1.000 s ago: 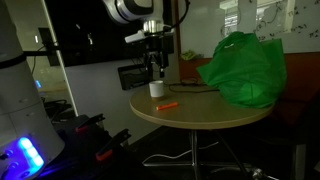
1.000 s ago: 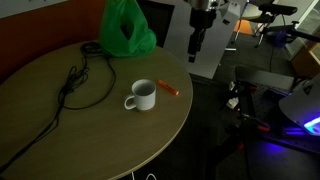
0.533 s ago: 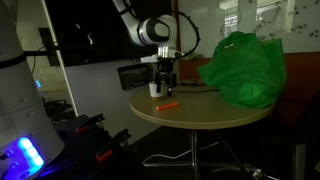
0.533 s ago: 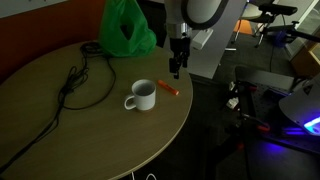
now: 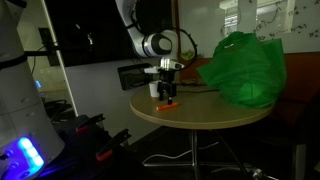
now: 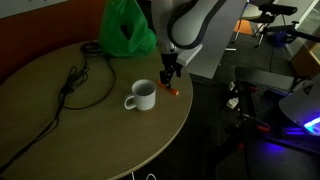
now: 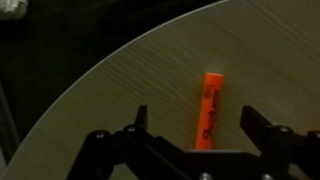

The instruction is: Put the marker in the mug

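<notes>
Wrist view shows the gripper (image 7: pixel 192 115) with its jaws spread wide, one on either side of the marker (image 7: pixel 207 108), with a clear gap on each side and nothing pinched. The marker lies flat on the table (image 7: pixel 110 95), roughly along the line of sight and so across the line between the jaws, a little nearer the jaw on the right of the picture. Its orange body is whole and uncovered.

In both exterior views the gripper (image 6: pixel 172 80) hangs low and points straight down over the marker (image 6: pixel 173 91), near the table edge. The tips are a few centimetres above the wood. The mug (image 6: pixel 143 96) stands upright just beside the marker, handle turned away from it; in an exterior view the mug (image 5: pixel 155 89) is partly behind the gripper (image 5: pixel 167 94). Farther off sit a green bag (image 6: pixel 127 30) and a dark cable (image 6: pixel 78 85), both well apart from the work.

The step in hand looks like the reach for the pick: jaws lined up, the grasp not yet made. The next move calls for a short drop until the tips bracket the marker, then closing on its middle. After that comes a lift, a shift over the mug and a tilt so the stick goes in end first. The mug is close, so the wide jaws could knock it.
</notes>
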Controlling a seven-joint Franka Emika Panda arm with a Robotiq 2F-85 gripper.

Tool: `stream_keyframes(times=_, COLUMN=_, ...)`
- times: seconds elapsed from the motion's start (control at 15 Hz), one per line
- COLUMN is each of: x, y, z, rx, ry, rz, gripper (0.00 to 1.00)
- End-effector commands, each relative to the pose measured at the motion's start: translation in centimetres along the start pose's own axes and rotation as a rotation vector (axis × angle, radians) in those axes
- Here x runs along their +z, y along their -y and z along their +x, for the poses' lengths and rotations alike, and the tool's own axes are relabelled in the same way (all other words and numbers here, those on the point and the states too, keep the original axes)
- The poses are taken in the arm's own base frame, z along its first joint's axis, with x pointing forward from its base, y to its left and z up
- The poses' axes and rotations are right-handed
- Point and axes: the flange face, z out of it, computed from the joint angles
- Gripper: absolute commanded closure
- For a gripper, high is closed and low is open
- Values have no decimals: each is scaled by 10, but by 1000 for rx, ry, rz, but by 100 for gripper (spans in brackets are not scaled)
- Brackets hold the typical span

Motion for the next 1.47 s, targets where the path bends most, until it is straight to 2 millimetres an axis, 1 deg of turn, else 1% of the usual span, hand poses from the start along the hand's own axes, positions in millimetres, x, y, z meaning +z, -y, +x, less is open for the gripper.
stream_keyframes(times=0.0, x=4, y=2, z=12, rx=36, ry=-23, rz=0, gripper=0)
stream_keyframes(times=0.27, x=8, y=6, z=23, rx=26, ry=-40, rz=-4, gripper=0)
stream_keyframes(times=0.33, x=9, y=7, z=25, rx=24, ry=-52, rz=-5, gripper=4)
stream_keyframes(times=0.4, x=10, y=8, z=27, rx=20, ry=-64, rz=-9, gripper=19)
stream_keyframes(times=0.47, x=12, y=9, z=29, rx=23, ry=-75, rz=-7, gripper=28)
stream_keyframes(times=0.53, x=15, y=10, z=29, rx=24, ry=-84, rz=-8, gripper=32)
stream_keyframes(times=0.73, x=23, y=12, z=28, rx=22, ry=-99, rz=-15, gripper=58)
stream_keyframes(times=0.8, x=23, y=14, z=28, rx=18, ry=-106, rz=-17, gripper=64)
stream_keyframes(times=0.87, x=22, y=16, z=26, rx=17, ry=-109, rz=-19, gripper=70)
stream_keyframes(times=0.93, x=21, y=18, z=25, rx=20, ry=-111, rz=-22, gripper=79)
stream_keyframes(times=1.13, x=9, y=15, z=20, rx=-28, ry=-95, rz=-27, gripper=99)
stream_keyframes(times=1.2, x=3, y=12, z=17, rx=-55, ry=-93, rz=-26, gripper=99)
stream_keyframes(times=1.27, x=-3, y=9, z=14, rx=-103, ry=-101, rz=-23, gripper=95)
stream_keyframes(times=1.4, x=-21, y=5, z=7, rx=-229, ry=-154, rz=-28, gripper=95)
